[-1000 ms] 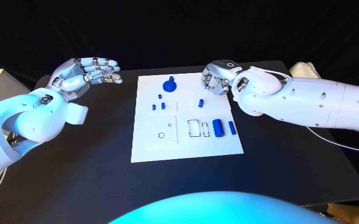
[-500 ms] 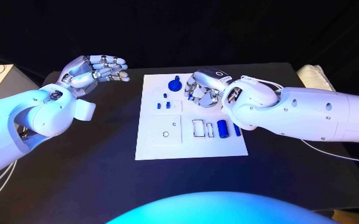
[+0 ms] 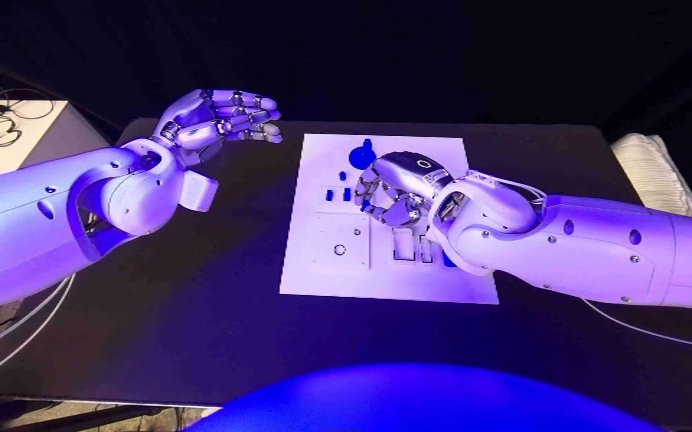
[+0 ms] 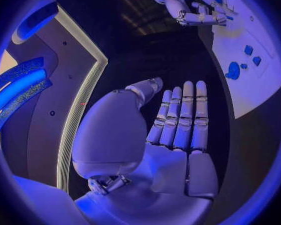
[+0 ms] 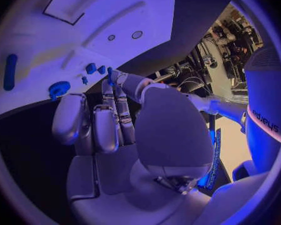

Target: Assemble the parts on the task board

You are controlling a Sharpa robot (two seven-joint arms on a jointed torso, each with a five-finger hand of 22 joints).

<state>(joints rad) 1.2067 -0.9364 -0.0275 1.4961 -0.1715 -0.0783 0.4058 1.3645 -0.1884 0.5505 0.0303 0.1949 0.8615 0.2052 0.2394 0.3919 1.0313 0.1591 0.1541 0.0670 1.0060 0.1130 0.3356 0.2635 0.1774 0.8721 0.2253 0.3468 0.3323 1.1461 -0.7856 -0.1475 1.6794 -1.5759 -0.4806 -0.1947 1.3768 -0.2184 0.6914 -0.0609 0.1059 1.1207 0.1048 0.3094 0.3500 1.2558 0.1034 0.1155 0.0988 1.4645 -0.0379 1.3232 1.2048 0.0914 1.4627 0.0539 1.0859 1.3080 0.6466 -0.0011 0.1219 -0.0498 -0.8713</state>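
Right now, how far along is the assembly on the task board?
Early. Done: nothing clearly assembled; small blue parts and the round blue part lie loose on the task board. In hand: the right hand pinches a blue part over the board. The left hand holds nothing.

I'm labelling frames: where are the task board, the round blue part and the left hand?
task board (image 3: 325, 277), head view, bare near-left corner.
round blue part (image 3: 362, 159), head view, its middle.
left hand (image 3: 219, 120), head view, middle of the open hand.
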